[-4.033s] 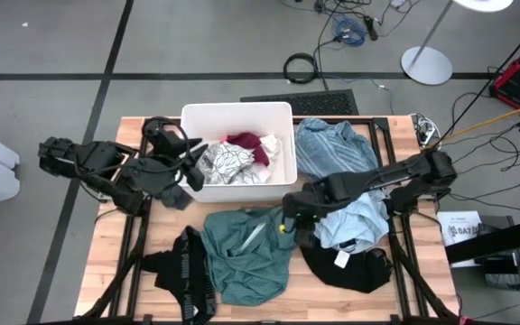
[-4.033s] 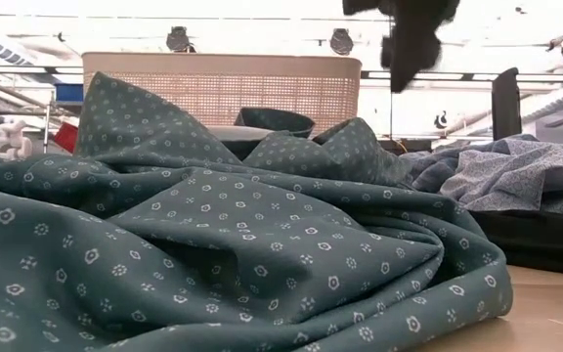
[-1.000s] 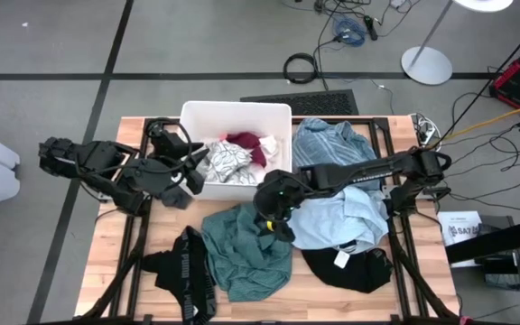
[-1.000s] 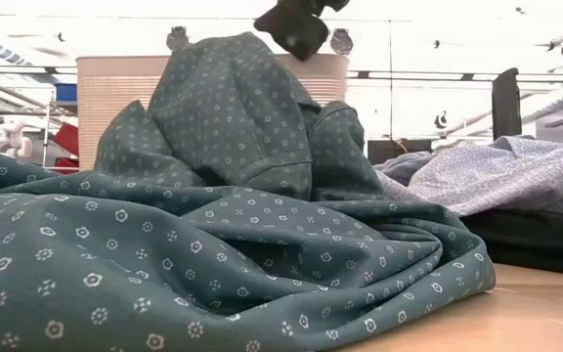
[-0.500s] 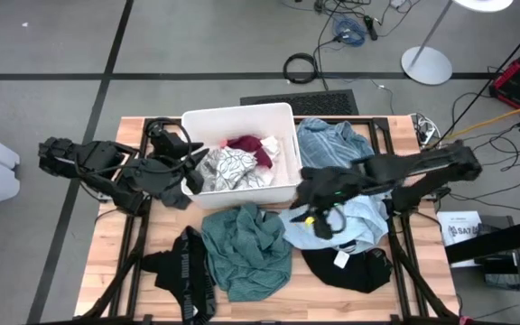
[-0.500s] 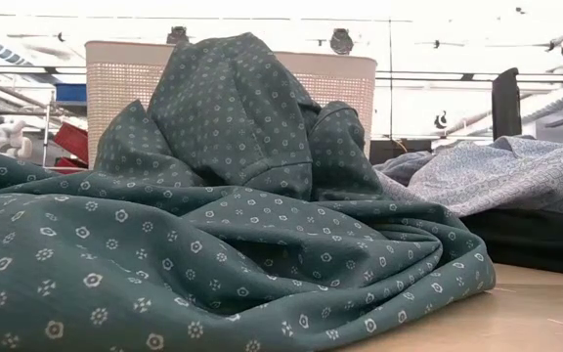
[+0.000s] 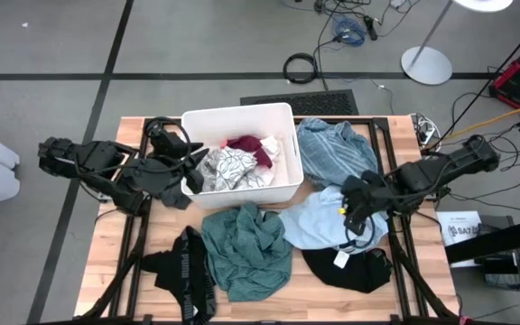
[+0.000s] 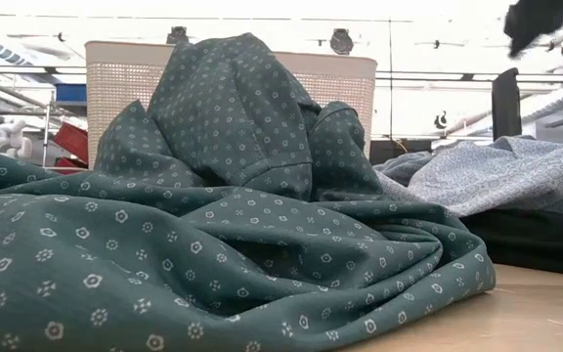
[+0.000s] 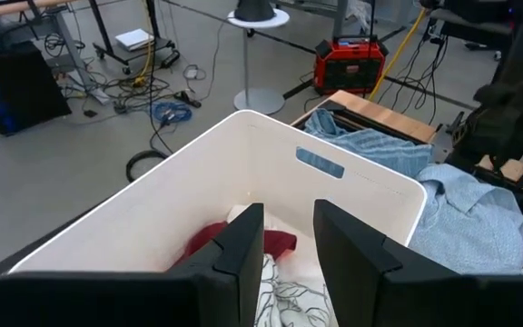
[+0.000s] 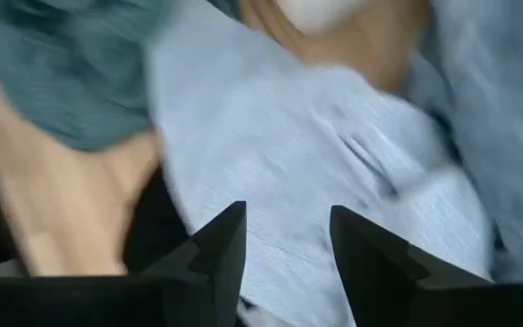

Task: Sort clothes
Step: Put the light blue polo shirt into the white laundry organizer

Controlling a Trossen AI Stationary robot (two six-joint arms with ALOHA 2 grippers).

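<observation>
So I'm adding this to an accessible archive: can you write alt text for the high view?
Seen from above, the right gripper hovers open over a light blue shirt, with a teal-green garment beside it. The left gripper waits at a white bin holding dark red and patterned clothes.

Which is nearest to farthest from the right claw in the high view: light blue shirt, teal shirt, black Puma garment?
1. Light blue shirt, directly under the right claw.
2. Teal shirt, table middle.
3. Black Puma garment, front left.
</observation>
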